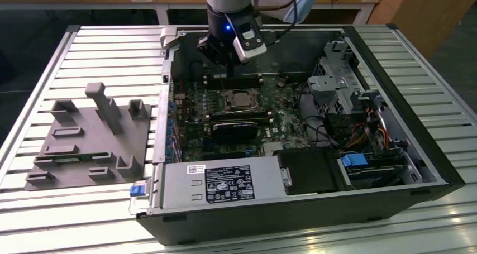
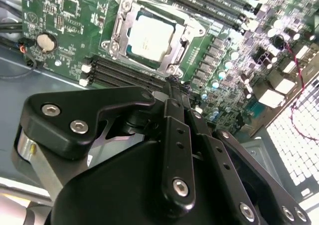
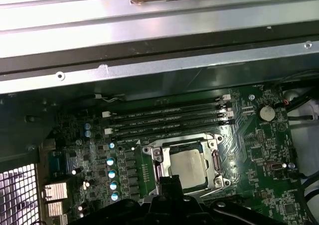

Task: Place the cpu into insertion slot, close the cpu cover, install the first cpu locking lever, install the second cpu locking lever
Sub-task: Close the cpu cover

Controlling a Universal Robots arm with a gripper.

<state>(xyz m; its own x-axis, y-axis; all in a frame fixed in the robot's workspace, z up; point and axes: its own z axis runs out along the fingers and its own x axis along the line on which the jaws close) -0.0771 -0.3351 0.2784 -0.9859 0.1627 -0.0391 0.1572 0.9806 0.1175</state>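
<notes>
The cpu [image 1: 240, 100] [image 2: 149, 35] [image 3: 188, 166], a dull silvery square, lies in the insertion slot [image 1: 227, 101] on the green board. The cpu cover [image 2: 188, 31] [image 3: 183, 146], a thin silver frame, lies flat around the chip. Thin silver levers run along two sides of the socket; I cannot tell whether they are latched. My gripper [image 1: 229, 75] [image 2: 172, 85] [image 3: 169, 181] hangs just above the board at the socket's edge, beside the memory slots [image 3: 169, 117]. Its black fingers [image 2: 172, 110] are pressed together with nothing between them.
The open computer case [image 3: 149, 60] walls in the board. A power supply [image 1: 216, 184] sits at the front, a drive cage [image 1: 343, 86] at the exterior view's right, and a black block [image 1: 232, 131] just in front of the socket. A grey fixture [image 1: 86, 137] stands outside at the left.
</notes>
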